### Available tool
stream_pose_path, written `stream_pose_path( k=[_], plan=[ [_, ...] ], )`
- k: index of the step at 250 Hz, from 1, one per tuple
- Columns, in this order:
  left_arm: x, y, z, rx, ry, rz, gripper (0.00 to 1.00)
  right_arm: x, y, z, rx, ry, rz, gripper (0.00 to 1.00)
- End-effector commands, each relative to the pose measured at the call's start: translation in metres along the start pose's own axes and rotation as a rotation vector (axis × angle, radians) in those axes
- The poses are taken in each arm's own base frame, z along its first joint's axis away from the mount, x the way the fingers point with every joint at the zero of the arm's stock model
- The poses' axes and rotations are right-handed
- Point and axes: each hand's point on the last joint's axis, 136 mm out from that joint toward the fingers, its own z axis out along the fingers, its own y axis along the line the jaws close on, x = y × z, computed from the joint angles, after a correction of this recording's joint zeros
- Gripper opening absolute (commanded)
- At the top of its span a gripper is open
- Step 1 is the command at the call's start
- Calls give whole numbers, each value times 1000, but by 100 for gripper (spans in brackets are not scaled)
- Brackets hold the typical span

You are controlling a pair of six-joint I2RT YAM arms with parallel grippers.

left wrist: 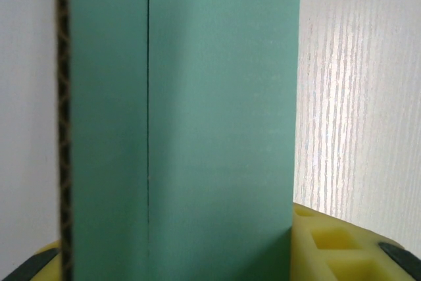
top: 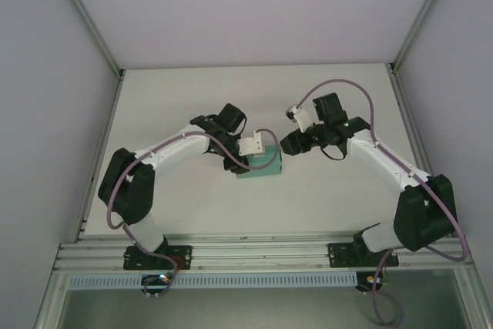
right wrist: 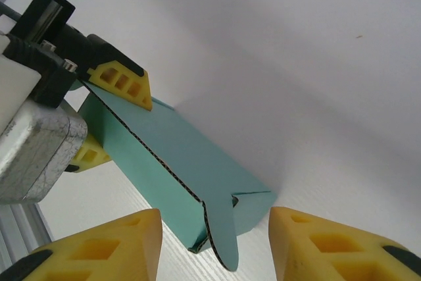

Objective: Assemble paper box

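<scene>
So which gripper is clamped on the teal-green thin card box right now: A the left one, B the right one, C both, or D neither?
A: the left gripper pinches a panel of the teal-green thin card box, while the right gripper stands about half open, not closed on it.

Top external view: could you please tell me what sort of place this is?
Likely a robot lab work cell: a white table boxed in by plain white panels, an aluminium rail carrying two arms, and one teal paper box.
</scene>
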Motion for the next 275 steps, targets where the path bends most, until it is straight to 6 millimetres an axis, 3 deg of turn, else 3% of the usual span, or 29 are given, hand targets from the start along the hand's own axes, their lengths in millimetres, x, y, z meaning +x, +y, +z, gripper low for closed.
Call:
stream_pose_path(
  k=[1,27,75,89,130,159,167,221,251,275],
  plan=[
    [0,1,0,12,17,3,34,6,1,6,1,47,-9,45],
    [0,1,0,10,18,3,34,10,0,12,2,83,4,43],
    [-1,7,1,-13,19,-6,34,19,3,16,11,140,16,10],
    [-7,12,0,-32,5,-23,34,22,2,15,29,144,49,4],
    [-18,19,0,-59,-22,-42,35,17,1,14,168,82,198,1],
    [-23,18,3,-67,-29,-39,35,13,0,25,315,-36,251,1],
    [-23,17,4,-68,-30,-36,35,9,4,20,321,-83,257,1],
    [-24,18,2,-82,-26,-45,37,22,-22,16,484,-216,355,0],
    [-25,18,3,-80,-34,-48,37,31,-10,25,454,-241,308,0],
    [-25,20,3,-86,-36,-52,38,47,-13,29,471,-232,298,0]
  ],
)
